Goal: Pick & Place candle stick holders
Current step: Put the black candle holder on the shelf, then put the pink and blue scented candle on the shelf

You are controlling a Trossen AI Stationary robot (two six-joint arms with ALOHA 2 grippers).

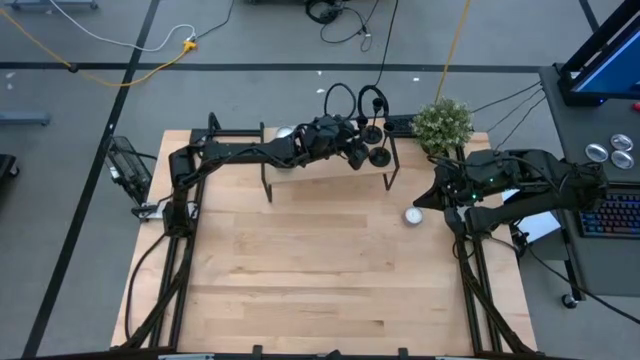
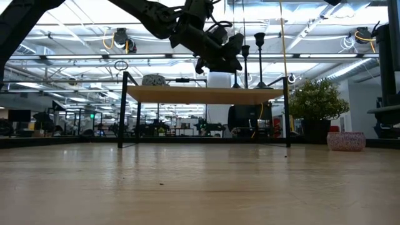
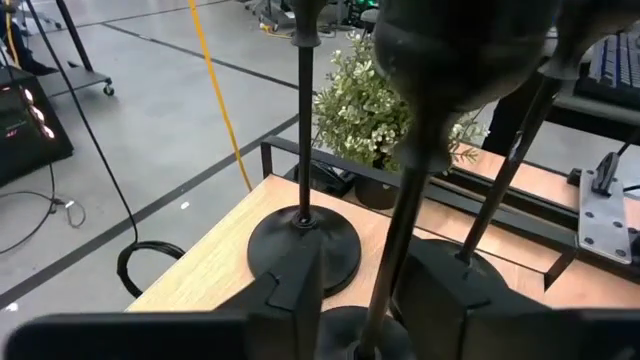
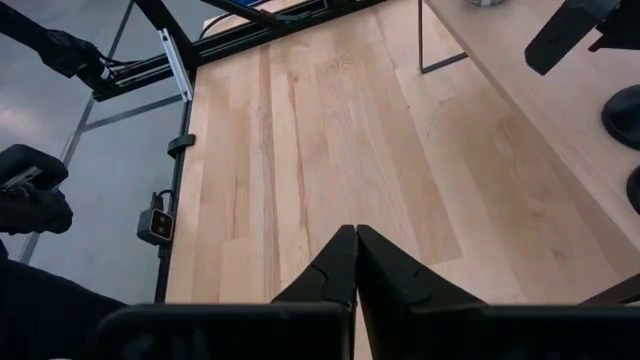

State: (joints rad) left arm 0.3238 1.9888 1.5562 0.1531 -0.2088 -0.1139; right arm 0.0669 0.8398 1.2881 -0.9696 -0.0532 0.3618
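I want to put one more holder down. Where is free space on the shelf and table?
The shelf is bare between the left gripper and the pale round object at its left end. Its right end, with the candle stick holders, is crowded. The table in front is open, apart from the tealight.

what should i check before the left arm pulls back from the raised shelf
1. Left gripper fingers parted around the matte-black candle stick holder's stem: ok.
2. That holder's disc base seated on the raised wooden shelf: ok.
3. Neighbouring black holder upright on the shelf: ok.
4. Room past the other holders on withdrawal: not ok, they crowd close.
5. Right gripper shut, parked by the right edge over the wooden table: ok.
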